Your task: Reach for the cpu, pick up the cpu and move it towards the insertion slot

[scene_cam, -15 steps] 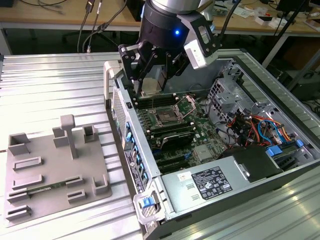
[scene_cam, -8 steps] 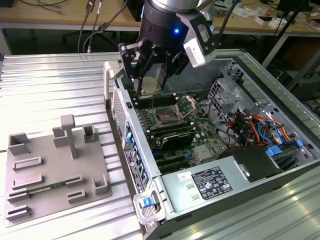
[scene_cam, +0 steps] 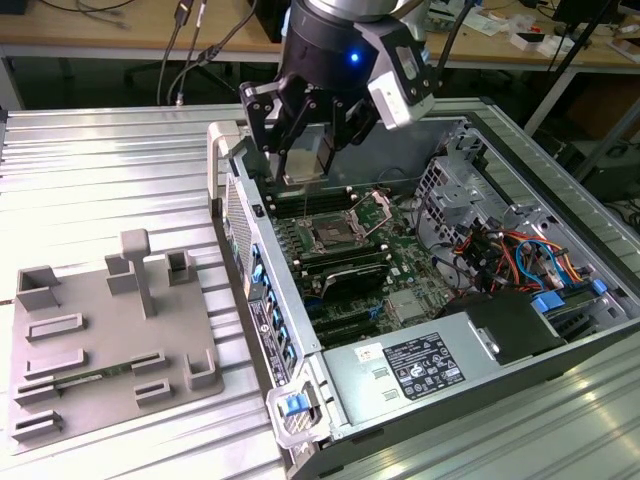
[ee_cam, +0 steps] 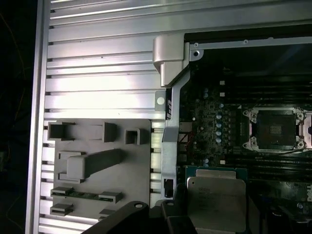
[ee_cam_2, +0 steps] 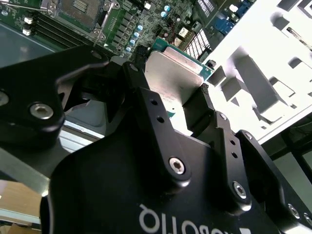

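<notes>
The cpu (scene_cam: 304,160), a flat silvery square chip, hangs in the air with my gripper (scene_cam: 306,166) shut on its edges. It is above the inside of the open computer case, short of the insertion slot (scene_cam: 330,238), the dark square socket on the green motherboard. In the second wrist view the cpu (ee_cam_2: 171,78) sits between the black fingers (ee_cam_2: 207,97), and the insertion slot (ee_cam_2: 85,7) lies beyond it. The first wrist view shows the cpu (ee_cam: 217,202) offset from the insertion slot (ee_cam: 275,129).
The open computer case (scene_cam: 520,190) holds the motherboard, black memory slots (scene_cam: 345,270), coloured cables and a power supply (scene_cam: 420,365). A grey plastic tray (scene_cam: 60,290) with recesses and a green memory stick (scene_cam: 90,378) lies on the ribbed metal table at the exterior view's left.
</notes>
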